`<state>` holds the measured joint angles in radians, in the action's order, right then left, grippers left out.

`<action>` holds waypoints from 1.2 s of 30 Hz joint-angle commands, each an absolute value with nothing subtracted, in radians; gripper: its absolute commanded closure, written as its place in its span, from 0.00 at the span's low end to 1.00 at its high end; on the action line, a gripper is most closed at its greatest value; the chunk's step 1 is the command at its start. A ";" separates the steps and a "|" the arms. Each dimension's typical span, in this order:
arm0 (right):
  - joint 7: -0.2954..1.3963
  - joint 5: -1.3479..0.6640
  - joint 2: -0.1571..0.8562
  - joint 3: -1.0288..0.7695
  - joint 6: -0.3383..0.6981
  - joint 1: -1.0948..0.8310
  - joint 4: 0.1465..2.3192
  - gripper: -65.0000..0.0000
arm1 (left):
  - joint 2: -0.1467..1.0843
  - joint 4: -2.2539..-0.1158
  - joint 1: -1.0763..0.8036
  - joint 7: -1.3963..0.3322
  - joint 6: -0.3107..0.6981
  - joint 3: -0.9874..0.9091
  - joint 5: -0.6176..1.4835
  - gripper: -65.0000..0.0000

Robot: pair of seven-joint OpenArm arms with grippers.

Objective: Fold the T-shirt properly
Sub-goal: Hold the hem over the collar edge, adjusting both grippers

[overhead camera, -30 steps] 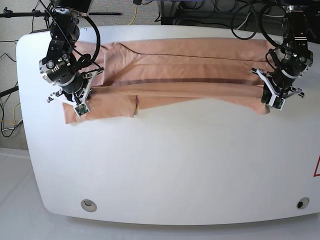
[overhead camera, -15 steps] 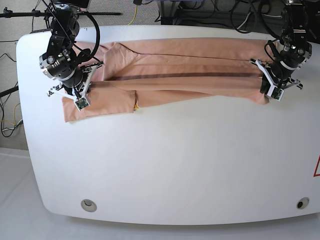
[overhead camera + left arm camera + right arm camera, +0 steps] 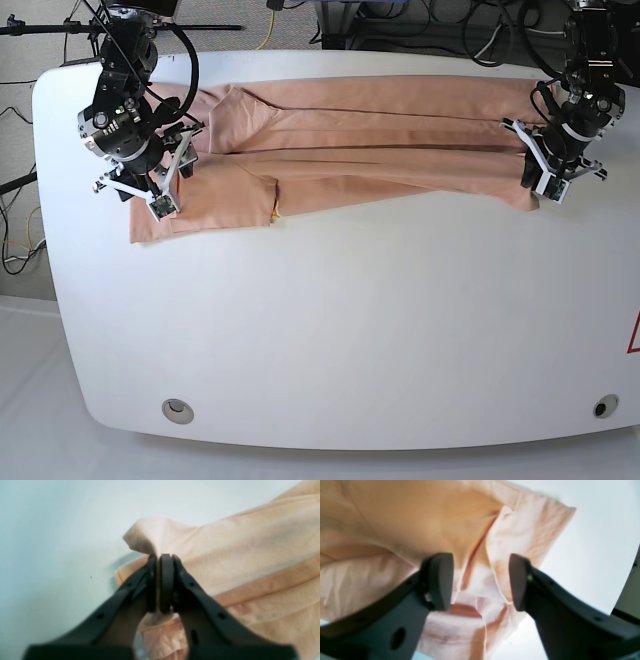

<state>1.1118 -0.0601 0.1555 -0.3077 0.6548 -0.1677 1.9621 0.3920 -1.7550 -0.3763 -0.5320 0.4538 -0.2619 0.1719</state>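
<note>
The salmon-pink T-shirt (image 3: 360, 140) lies folded into a long band across the far part of the white table (image 3: 350, 330). A small yellow-orange print (image 3: 274, 212) peeks out at its near edge. My left gripper (image 3: 545, 185) stands at the band's right end. In the left wrist view this gripper (image 3: 158, 562) is shut on a raised corner of the T-shirt (image 3: 237, 555). My right gripper (image 3: 160, 200) hovers over the left end. In the right wrist view it (image 3: 480, 580) is open, and the T-shirt (image 3: 395, 530) lies under the spread fingers (image 3: 440, 580) with nothing pinched.
Two round holes (image 3: 177, 408) (image 3: 604, 407) sit near the table's front edge. A red mark (image 3: 634, 335) shows at the right edge. Cables and stands (image 3: 400, 25) crowd the space behind the table. The table's left edge (image 3: 45, 200) runs close to my right arm.
Both arms have moved slightly toward the far side, and the band is about as wide as before. The right gripper has opened and let go of the cloth. The left still pinches its corner.
</note>
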 commanded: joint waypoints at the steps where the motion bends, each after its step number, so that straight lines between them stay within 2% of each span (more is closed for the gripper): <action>1: 1.108 -0.067 0.168 -0.313 0.656 -0.161 1.988 0.44 | 0.408 -1.782 -0.370 -0.537 0.457 -0.273 0.166 0.72; 6: 1.112 -0.069 0.169 -0.312 0.657 -0.160 1.992 0.45 | 0.408 -1.799 -0.369 -0.554 0.462 -0.273 0.158 0.60; 12: 1.103 -0.072 0.165 -0.314 0.658 -0.160 1.989 0.41 | 0.406 -1.831 -0.373 -0.582 0.454 -0.282 0.149 0.55; 20: 1.099 -0.076 0.165 -0.315 0.658 -0.160 1.993 0.38 | 0.404 -1.877 -0.373 -0.621 0.454 -0.296 0.129 0.56; 30: 1.092 -0.074 0.158 -0.309 0.662 -0.150 1.990 0.39 | 0.401 -1.923 -0.401 -0.594 0.456 -0.356 0.141 0.50; 36: 1.101 -0.098 0.154 -0.309 0.661 -0.136 1.991 0.40 | 0.398 -1.923 -0.390 -0.586 0.450 -0.358 0.144 0.51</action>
<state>1.1114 -0.0879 0.1463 -0.3061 0.6586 -0.1555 1.9709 0.3878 -1.9045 -0.4000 -0.6094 0.4606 -0.3515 0.1349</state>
